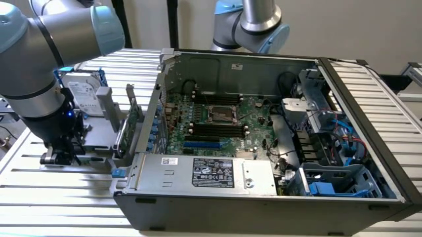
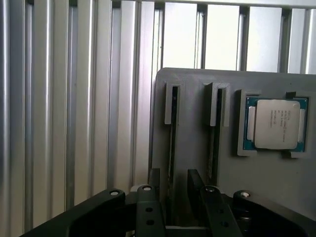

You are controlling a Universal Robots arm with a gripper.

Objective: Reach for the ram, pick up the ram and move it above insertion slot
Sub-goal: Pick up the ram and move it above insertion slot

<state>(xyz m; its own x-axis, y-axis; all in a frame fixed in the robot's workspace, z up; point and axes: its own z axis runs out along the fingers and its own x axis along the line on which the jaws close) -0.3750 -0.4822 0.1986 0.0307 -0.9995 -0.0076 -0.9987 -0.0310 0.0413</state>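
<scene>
The ram [image 2: 172, 143] stands on edge in one slot of a grey holder [image 2: 192, 94]. The wrist view catches its thin top edge as a dark line running lengthwise straight away from the gripper [image 2: 173, 183]. The gripper is spread, with its fingers [image 2: 196, 186] one on each side of the near end of that edge, so the ram's long axis passes through the gap between them. I cannot tell whether either pad touches the board. A second stick [image 2: 216, 143] stands parallel in the neighbouring slot, just beside the ram. A CPU [image 2: 276, 123] lies flat in a recess beyond that.

In the exterior view the gripper [image 1: 59, 155] is low over the holder, on the slatted table [image 1: 59, 197] at the exterior view's left of the open case [image 1: 264, 202]. The dark memory slots [image 1: 218, 131] on the motherboard are well apart from it, inside the case. In that view the gripper covers only part of the ram. The ram's chips and lower edge are hidden in the holder.
</scene>
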